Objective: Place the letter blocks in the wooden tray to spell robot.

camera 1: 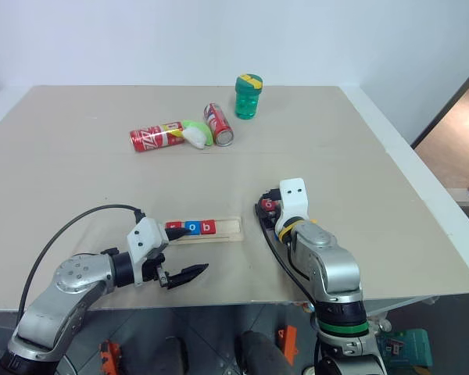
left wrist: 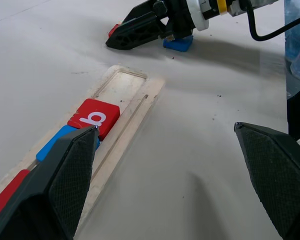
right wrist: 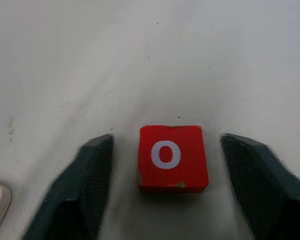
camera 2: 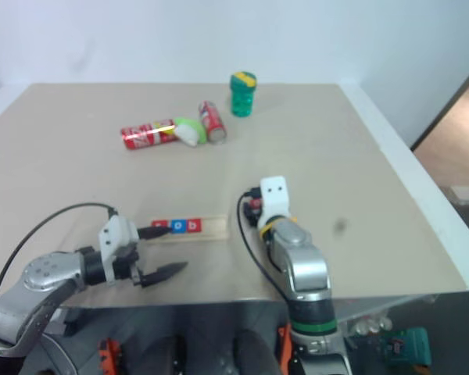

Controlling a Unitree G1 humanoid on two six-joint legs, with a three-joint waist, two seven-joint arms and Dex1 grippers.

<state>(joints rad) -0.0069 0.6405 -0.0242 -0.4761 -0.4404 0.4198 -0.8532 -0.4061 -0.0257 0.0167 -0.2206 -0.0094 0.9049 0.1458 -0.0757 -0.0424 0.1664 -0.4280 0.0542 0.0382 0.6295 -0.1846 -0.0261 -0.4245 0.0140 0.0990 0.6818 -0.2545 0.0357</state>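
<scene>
The wooden tray [camera 1: 211,230] lies near the front edge of the table [camera 1: 78,172], with three letter blocks [camera 1: 191,227] in a row at its left end and its right end bare. Just right of the tray the "o" block [right wrist: 173,158] lies flat on the table between the right gripper [right wrist: 172,185]'s fingers, touching neither. Another block [left wrist: 178,43] lies beside that gripper. The left gripper [camera 1: 184,258] hangs just before the tray's left end. Far behind lie two cans [camera 1: 156,137], and behind them a jar [camera 1: 248,97] stands upright.

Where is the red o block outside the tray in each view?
Left eye: red o block right of the wooden tray.
Right eye: block right of the tray.
Left wrist: red sliver beyond the tray, behind right tool.
Right wrist: block between the fingers.
Shared landmark: right tool.
</scene>
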